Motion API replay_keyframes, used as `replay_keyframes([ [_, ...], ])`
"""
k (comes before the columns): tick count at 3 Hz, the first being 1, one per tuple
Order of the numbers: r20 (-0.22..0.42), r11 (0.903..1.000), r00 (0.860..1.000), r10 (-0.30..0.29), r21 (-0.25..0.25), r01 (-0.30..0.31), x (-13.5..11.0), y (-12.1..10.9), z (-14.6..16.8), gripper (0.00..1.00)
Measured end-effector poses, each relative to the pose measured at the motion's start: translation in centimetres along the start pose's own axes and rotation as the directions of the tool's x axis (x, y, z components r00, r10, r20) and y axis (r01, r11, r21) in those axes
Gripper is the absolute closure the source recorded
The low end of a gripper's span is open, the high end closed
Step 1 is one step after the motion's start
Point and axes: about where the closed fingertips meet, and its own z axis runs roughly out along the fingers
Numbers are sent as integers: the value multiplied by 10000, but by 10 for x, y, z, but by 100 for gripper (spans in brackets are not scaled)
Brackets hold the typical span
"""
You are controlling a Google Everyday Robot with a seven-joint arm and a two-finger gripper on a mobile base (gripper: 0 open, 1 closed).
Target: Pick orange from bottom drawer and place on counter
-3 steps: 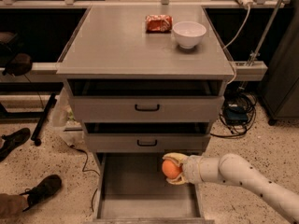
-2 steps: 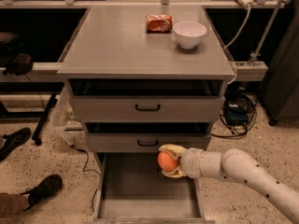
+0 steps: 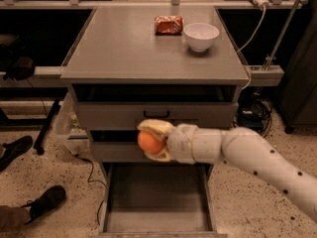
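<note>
My gripper [image 3: 152,140] is shut on the orange [image 3: 149,142], a small smooth round fruit, and holds it in the air in front of the middle drawer's face. My white arm reaches in from the lower right. The bottom drawer [image 3: 157,202] is pulled open below the gripper, a wide shallow grey tray with nothing showing inside. The counter [image 3: 124,43], the cabinet's flat grey top, lies above and behind the gripper.
An orange-red snack packet [image 3: 168,25] and a white bowl [image 3: 200,36] stand at the back right of the counter. Two upper drawers with black handles [image 3: 156,114] are partly open. A person's shoes [image 3: 44,202] and cables lie on the floor at the left.
My gripper has risen with the orange from just above the bottom drawer and moved left, now level with the middle drawer's front.
</note>
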Motion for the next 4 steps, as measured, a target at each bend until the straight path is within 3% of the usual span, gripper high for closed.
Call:
replay_keyframes([
  [1,-385,9971,9969,-679,323,692,-7,-94,24,100],
  [2,25,9955,9961,-879,352,878,-25,-111,44,100],
  [3,25,9955,9961,-878,350,877,-24,-111,44,100],
  [4,-157,9982,9981,-593,97,595,-2,-121,47,100],
])
